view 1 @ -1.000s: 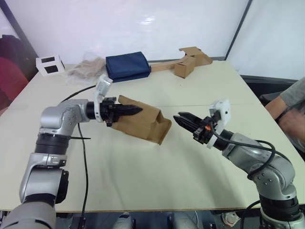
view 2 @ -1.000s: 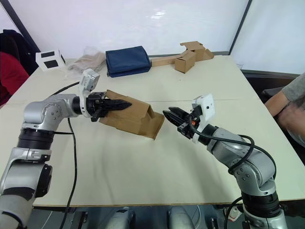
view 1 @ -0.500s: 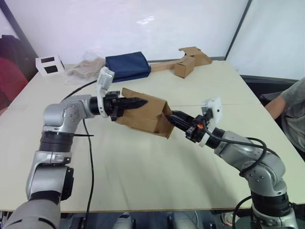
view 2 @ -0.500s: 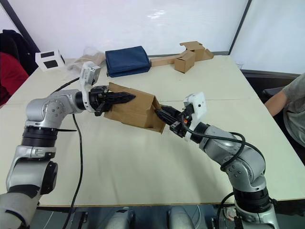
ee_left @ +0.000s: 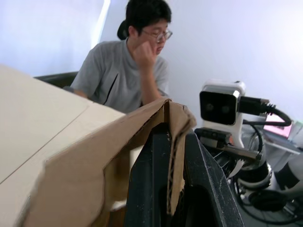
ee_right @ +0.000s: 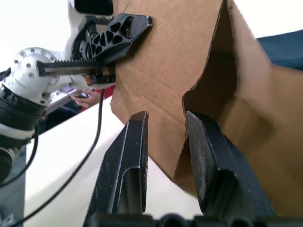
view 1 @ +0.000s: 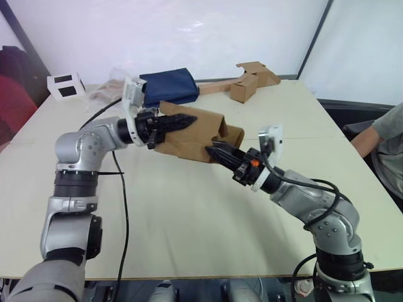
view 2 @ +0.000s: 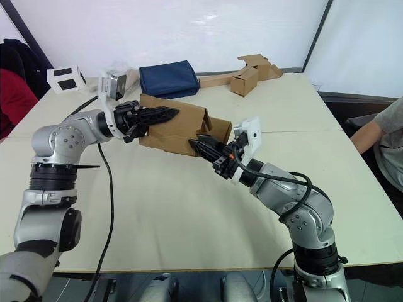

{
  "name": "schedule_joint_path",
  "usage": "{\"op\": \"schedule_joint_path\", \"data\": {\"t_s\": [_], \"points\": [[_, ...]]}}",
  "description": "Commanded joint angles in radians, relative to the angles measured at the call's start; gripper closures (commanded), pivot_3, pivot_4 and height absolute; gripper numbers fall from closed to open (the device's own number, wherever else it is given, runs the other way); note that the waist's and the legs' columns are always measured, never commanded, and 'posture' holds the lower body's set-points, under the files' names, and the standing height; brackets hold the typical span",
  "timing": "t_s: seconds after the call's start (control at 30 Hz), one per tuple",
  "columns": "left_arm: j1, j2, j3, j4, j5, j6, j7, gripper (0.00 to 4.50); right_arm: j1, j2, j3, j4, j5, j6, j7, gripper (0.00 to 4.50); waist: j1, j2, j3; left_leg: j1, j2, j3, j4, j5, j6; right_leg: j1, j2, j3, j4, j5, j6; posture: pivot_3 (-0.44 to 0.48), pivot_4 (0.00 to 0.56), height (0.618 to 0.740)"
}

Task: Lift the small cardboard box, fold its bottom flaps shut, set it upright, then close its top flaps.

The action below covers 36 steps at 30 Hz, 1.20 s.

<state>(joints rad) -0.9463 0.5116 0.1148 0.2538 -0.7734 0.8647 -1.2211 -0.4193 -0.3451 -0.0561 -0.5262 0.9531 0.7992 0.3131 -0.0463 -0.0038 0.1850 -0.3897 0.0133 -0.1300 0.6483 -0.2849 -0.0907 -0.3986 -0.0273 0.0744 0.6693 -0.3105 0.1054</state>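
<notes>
The small cardboard box [view 1: 189,135] is plain brown corrugated board, matte and unprinted, with raw fluted edges showing in the left wrist view. It is held in the air above the middle of the table [view 1: 189,214], lying on its side with its long axis running roughly left to right and its open end turned toward the robot's right. There, short flaps [view 1: 232,134] with curved cut edges stand loose around the dark opening.

The left arm reaches in from the left with the elbow bent and the forearm near level. The left gripper [view 1: 182,121] is clamped on the box's upper wall near its left end; in the left wrist view the two black fingers [ee_left: 154,184] pinch a single thickness of board between them.

The right arm stretches from the right edge of the table toward the middle, forearm slanted upward. The right gripper [view 1: 217,151] sits at the lower edge of the box's open end. In the right wrist view its ribbed black fingers [ee_right: 130,161] stand parted, with the cut edge of a side panel running down into the gap; whether they touch the board I cannot tell.

Toward the far edge lie a folded navy cloth [view 1: 167,86], a tan cardboard box joined to a long strip [view 1: 242,82], and a white box with black panels [view 1: 65,85] at the far left corner.
</notes>
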Motion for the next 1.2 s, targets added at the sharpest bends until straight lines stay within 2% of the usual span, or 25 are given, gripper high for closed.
{"op": "schedule_joint_path", "data": {"t_s": [0.03,0.1,0.13,0.2,0.23,0.4,0.5,0.7,1.2], "points": [[-0.032,0.014,0.042,-0.022,-0.035,0.008,0.000,4.50,0.015,-0.021,-0.081,-0.048,0.085,-0.004,0.002,3.23,0.000,0.000,0.000,0.000,0.000,0.000,0.000,0.000,0.000,0.000,0.000,0.000,0.000,0.000,0.000,0.000,0.150,0.740],[-0.034,0.020,0.047,-0.017,-0.040,0.011,-0.003,4.50,0.036,-0.055,-0.127,-0.062,0.133,0.002,0.012,3.23,0.001,0.000,0.000,0.000,0.000,0.000,0.000,0.000,0.000,0.000,0.000,0.000,0.000,0.000,0.000,0.000,0.150,0.740],[-0.035,0.021,0.048,-0.014,-0.040,0.011,-0.005,4.50,0.044,-0.071,-0.141,-0.068,0.151,0.003,0.018,3.75,0.001,0.000,0.000,0.000,0.000,0.000,0.000,0.000,0.000,0.000,0.000,0.000,0.000,0.000,0.000,0.000,0.150,0.740],[-0.037,0.024,0.048,-0.010,-0.039,0.009,-0.006,4.50,0.056,-0.104,-0.159,-0.074,0.168,0.003,0.029,4.37,0.001,0.000,0.000,0.000,0.000,0.000,0.000,0.000,0.000,0.000,0.000,0.000,0.000,0.000,0.000,0.000,0.150,0.740],[-0.038,0.025,0.049,-0.009,-0.040,0.009,-0.006,4.50,0.062,-0.121,-0.169,-0.073,0.176,0.002,0.037,4.48,0.001,0.000,0.000,0.000,0.000,0.000,0.000,0.000,0.000,0.000,0.000,0.000,0.000,0.000,0.000,0.000,0.150,0.740],[-0.043,0.027,0.047,-0.001,-0.040,0.006,-0.010,4.50,0.056,-0.165,-0.193,-0.039,0.160,-0.026,0.052,4.48,-0.001,0.000,0.000,0.000,0.000,0.000,0.000,0.000,0.000,0.000,0.000,0.000,0.000,0.000,0.000,0.000,0.150,0.740],[-0.040,0.023,0.044,-0.012,-0.046,0.012,-0.011,4.50,-0.019,-0.141,-0.137,0.036,0.055,-0.065,0.028,4.48,-0.002,0.000,0.000,0.000,0.000,0.000,0.000,0.000,0.000,0.000,0.000,0.000,0.000,0.000,0.000,0.000,0.150,0.740],[-0.035,0.016,0.039,-0.021,-0.041,0.007,-0.007,4.50,-0.100,-0.086,-0.062,0.079,0.011,-0.082,0.063,4.48,-0.004,0.000,0.000,0.000,0.000,0.000,-0.001,0.000,0.000,-0.001,0.000,0.000,0.000,0.000,0.000,0.000,0.150,0.740],[-0.023,0.009,0.046,-0.048,-0.065,0.024,-0.005,4.50,-0.121,-0.051,-0.002,0.087,-0.018,-0.067,0.114,4.48,-0.002,0.000,0.000,-0.001,0.000,0.000,0.000,0.000,0.000,-0.001,0.000,0.000,0.000,0.000,0.000,0.000,0.150,0.740]]}}
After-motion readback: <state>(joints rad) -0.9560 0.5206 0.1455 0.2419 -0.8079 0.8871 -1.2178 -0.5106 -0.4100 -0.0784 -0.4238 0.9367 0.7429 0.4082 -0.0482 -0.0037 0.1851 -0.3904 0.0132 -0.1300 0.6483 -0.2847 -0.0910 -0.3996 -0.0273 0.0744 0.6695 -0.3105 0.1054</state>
